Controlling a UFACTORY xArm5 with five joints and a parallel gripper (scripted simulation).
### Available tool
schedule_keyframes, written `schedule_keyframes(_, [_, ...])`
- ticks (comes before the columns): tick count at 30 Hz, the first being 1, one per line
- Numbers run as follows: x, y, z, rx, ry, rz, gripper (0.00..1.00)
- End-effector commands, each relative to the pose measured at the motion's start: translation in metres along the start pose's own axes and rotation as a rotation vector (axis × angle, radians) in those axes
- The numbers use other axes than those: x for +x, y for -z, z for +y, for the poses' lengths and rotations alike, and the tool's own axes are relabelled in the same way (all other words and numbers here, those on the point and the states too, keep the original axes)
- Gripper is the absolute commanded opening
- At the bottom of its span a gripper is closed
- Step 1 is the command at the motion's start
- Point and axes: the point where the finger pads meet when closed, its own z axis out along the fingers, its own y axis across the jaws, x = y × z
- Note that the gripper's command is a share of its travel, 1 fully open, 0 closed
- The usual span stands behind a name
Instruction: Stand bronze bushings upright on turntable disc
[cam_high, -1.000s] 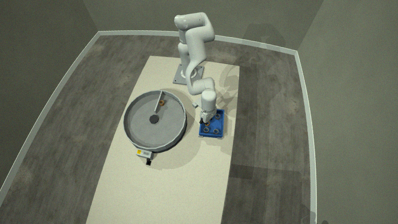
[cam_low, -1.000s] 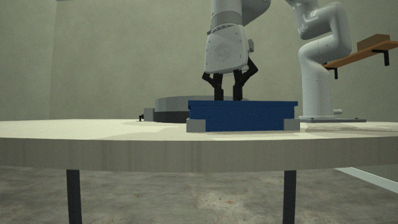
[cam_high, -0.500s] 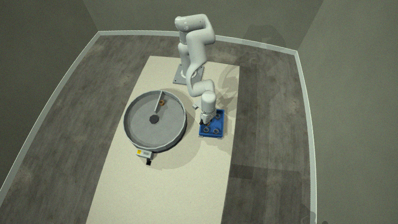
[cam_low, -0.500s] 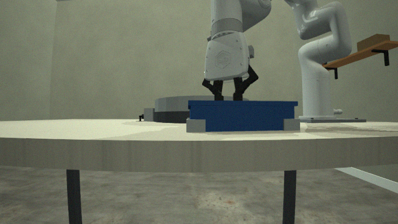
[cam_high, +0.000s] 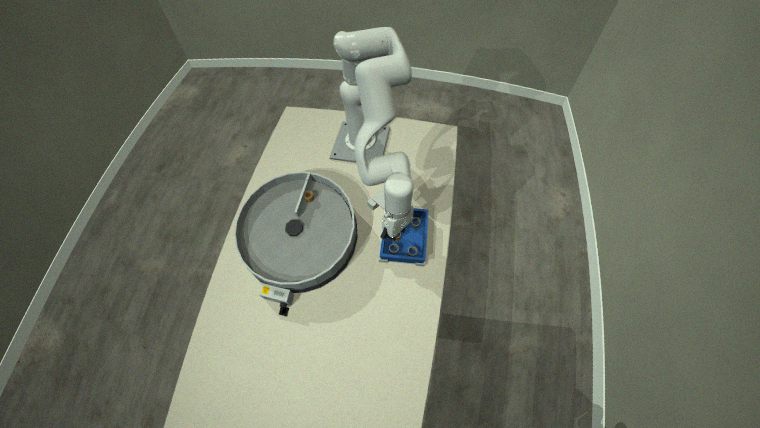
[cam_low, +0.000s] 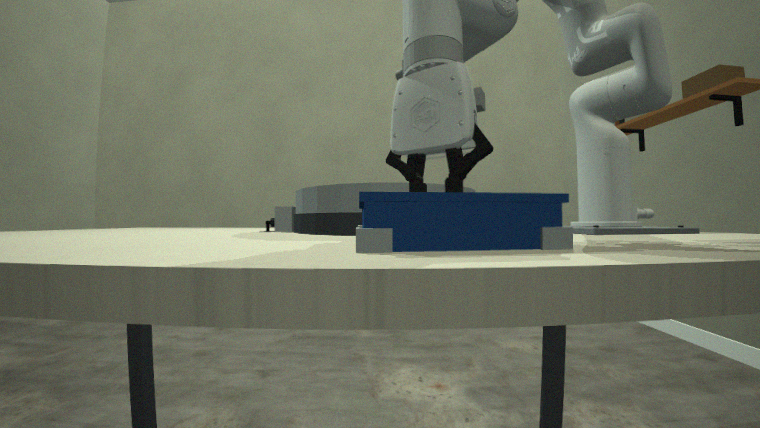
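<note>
Grey turntable (cam_high: 340,249) fills the table's (cam_high: 319,361) middle, with 1 bronze bushing (cam_high: 307,196) upright on its disc at about 12 o'clock from the dark hub (cam_high: 293,228), beside the radial bar. At 3 o'clock from the turntable sits the blue crate (cam_high: 423,233), still holding several ring-shaped bushings; at this size bronze and steel are hard to tell apart. The gripper (cam_low: 435,186) hangs in the crate's mouth at the 9 o'clock side, fingers part-way spread and gripping nothing yet. A bushing should be stiff, dense and smooth, likely to slip; best pinched across the outer wall at mid-height, axis vertical. Cream tabletop looks flat and hard. Around it lie mottled grey floor, a pale curb and dull green walls.
</note>
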Motion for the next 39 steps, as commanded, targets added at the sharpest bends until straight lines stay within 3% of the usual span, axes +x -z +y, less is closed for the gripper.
schedule_keyframes(1, [-0.001,-0.001,-0.001,0.002,0.000,-0.003,0.41])
schedule_keyframes(17, [-0.001,-0.021,-0.001,0.002,0.000,-0.003,0.41])
schedule_keyframes(33, [-0.001,-0.022,-0.001,0.002,0.000,-0.003,0.41])
schedule_keyframes(34, [-0.001,-0.022,-0.001,0.002,0.000,-0.003,0.00])
schedule_keyframes(39, [-0.001,-0.022,-0.001,0.002,0.000,-0.003,0.00])
